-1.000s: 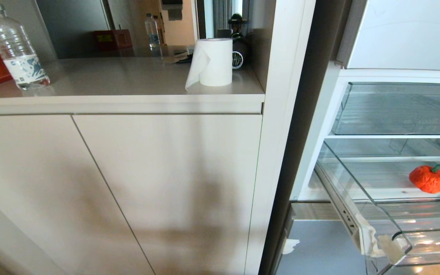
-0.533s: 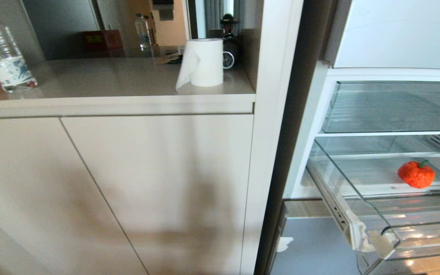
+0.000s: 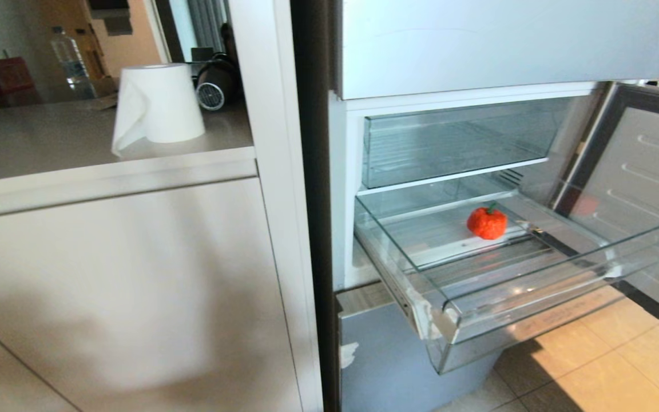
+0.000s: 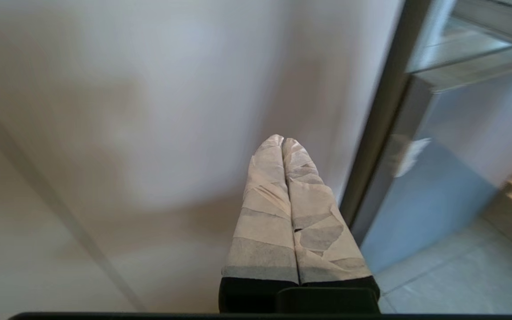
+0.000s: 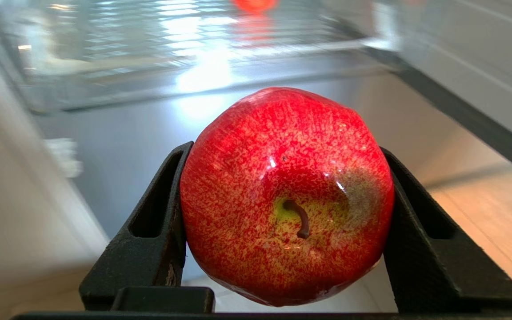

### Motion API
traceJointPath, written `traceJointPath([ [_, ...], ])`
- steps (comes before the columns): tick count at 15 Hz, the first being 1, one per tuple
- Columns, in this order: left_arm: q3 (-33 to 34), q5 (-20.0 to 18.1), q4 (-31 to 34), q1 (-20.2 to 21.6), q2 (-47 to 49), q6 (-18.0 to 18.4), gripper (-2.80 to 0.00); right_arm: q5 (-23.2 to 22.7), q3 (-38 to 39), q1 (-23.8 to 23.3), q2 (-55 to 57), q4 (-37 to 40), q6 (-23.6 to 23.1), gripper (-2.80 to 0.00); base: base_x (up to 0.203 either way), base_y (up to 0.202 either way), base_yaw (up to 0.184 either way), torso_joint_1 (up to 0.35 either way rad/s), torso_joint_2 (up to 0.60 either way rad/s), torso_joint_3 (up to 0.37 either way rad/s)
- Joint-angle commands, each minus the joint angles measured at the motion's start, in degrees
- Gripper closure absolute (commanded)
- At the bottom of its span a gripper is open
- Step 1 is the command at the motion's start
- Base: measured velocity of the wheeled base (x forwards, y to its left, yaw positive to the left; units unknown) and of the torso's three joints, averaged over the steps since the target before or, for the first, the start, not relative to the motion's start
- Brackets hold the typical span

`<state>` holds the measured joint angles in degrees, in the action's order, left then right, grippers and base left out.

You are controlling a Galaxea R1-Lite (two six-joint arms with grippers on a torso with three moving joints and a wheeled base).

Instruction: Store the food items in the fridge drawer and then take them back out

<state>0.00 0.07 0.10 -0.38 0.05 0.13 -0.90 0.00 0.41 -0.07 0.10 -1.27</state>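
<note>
Head view: fridge (image 3: 467,51) open, fridge drawer (image 3: 535,274) pulled out beside the bench (image 3: 78,149).
Small red tomato-like piece (image 3: 487,223) sits on the drawer's ribbed floor, toward the back. Paper roll (image 3: 158,103) stands on the bench. Right hand (image 5: 282,200) clamps a shiny red apple (image 5: 287,195) between black fingers (image 5: 158,231), low before the drawer. Left hand (image 4: 282,146) pinched together, empty, facing the cabinet door (image 4: 127,111).

In the right wrist view the tomato (image 5: 255,4) is blurred and cut off.
</note>
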Motion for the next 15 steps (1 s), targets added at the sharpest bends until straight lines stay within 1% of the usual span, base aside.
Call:
traceJointPath([
  [1, 0.0, 0.0, 0.0, 0.0, 0.0, 0.0, 0.00, 0.0, 0.0, 0.0, 0.1, 0.0, 0.0, 0.00, -0.001, 0.006, -0.178, -0.001, 0.00, -0.002],
  [12, 0.0, 0.0, 0.0, 0.0, 0.0, 0.0, 0.00, 0.7, 0.0, 0.0, 0.1, 0.0, 0.9, 0.00, -0.002, 0.007, -0.176, 0.001, 0.00, 0.001],
  [14, 0.0, 0.0, 0.0, 0.0, 0.0, 0.0, 0.00, 0.8, 0.0, -0.1, 0.6, 0.0, 0.8, 0.00, -0.001, 0.005, -0.122, 0.005, 0.00, 0.002],
  [15, 0.0, 0.0, 0.0, 0.0, 0.0, 0.0, 0.00, 0.9, -0.1, -0.3, 1.5, -0.2, 0.8, 0.00, 0.000, 0.000, 0.000, 0.000, 0.00, 0.000],
])
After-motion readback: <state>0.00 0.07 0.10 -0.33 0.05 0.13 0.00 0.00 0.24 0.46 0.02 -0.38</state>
